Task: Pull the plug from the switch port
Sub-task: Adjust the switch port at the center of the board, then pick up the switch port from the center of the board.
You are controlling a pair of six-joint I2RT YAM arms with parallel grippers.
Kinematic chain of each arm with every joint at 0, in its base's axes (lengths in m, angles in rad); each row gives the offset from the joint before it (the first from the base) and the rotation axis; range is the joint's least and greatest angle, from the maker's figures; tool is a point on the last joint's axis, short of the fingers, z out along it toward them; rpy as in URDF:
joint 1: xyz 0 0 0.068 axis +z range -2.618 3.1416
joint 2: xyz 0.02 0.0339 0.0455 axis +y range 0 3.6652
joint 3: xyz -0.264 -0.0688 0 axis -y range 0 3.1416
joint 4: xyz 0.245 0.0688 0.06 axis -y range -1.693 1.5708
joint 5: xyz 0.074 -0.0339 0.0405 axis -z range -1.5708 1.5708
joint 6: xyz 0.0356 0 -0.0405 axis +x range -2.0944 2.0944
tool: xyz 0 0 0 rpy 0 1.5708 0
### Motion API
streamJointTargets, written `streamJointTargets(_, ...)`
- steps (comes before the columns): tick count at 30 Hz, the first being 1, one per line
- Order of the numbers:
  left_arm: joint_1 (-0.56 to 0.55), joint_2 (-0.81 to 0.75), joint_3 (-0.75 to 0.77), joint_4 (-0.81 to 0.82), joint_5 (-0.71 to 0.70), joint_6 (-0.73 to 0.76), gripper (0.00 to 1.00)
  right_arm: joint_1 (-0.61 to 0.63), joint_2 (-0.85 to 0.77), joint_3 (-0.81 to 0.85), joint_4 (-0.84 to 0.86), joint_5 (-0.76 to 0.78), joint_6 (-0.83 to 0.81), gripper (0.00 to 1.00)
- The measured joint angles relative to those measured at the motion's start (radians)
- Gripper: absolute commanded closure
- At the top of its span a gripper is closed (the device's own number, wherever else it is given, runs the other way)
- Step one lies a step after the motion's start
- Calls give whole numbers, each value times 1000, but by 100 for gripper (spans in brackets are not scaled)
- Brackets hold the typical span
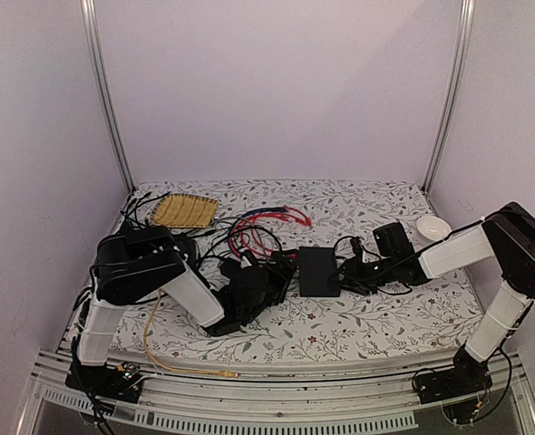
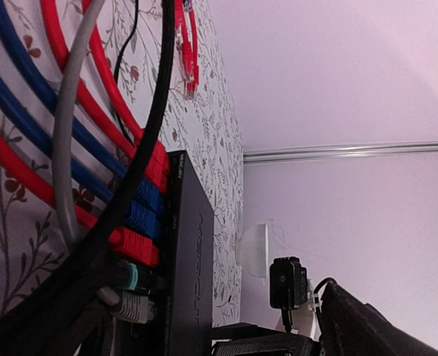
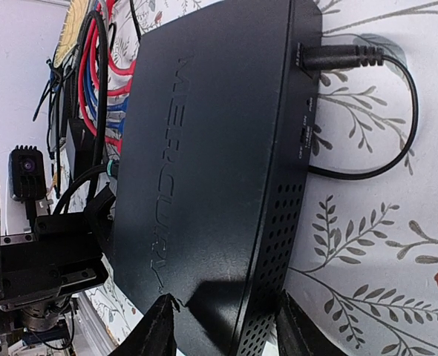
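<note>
You're clamping your right gripper point(image 3: 223, 330) on the box point(image 3: 204, 148) to brace it, left gripper point(image 1: 281, 276) hovering, fingers spread, beside its plugs point(image 2: 139, 222).

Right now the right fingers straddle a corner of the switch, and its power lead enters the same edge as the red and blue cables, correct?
No. The right fingers do straddle a corner of the switch, but the power lead enters the edge opposite the red and blue cables, as the right wrist view shows.
</note>
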Motion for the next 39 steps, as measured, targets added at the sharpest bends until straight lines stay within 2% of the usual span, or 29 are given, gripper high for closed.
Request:
streamJointTargets(8, 2, 3, 0, 14, 9, 47, 3, -1, 0, 0, 0, -21, -1, 52)
streamJointTargets(14, 5, 3, -3, 21, 18, 64, 3, -11, 0, 0, -1, -66, 1, 46)
streamJointTargets(31, 14, 3, -25, 61, 72, 90, 5, -67, 35, -13, 6, -216, 19, 43)
streamJointTargets(39, 19, 3, -31, 69, 94, 96, 5, -90, 45, -44, 66, -266, 32, 41)
